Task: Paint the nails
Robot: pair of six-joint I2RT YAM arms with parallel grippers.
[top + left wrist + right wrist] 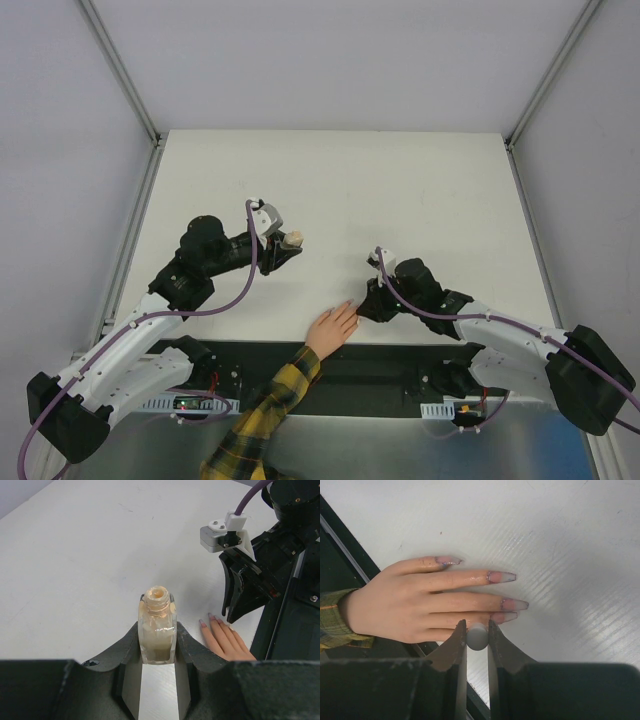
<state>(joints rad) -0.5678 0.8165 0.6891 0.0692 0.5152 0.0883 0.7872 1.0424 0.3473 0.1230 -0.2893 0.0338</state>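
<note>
Right wrist, hand (pixel 405 605) flat palm-down on table (pixel 560 540), fingers (pixel 455 580) straight, nails (pixel 501 577) up

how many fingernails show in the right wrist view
4 nails: top finger's, next down, third, lowest just above the robot's right hand; a fifth may be hidden.

You see white links, black joints and a purple cable (pixel 251 497) on left arm (pixel 125 345) and right arm (pixel 510 335). The left end effector (pixel 290 247) and right end effector (pixel 477 630) are black. A grey two-screw camera block (pixel 216 534) sits on a white bracket (pixel 240 527).
</note>
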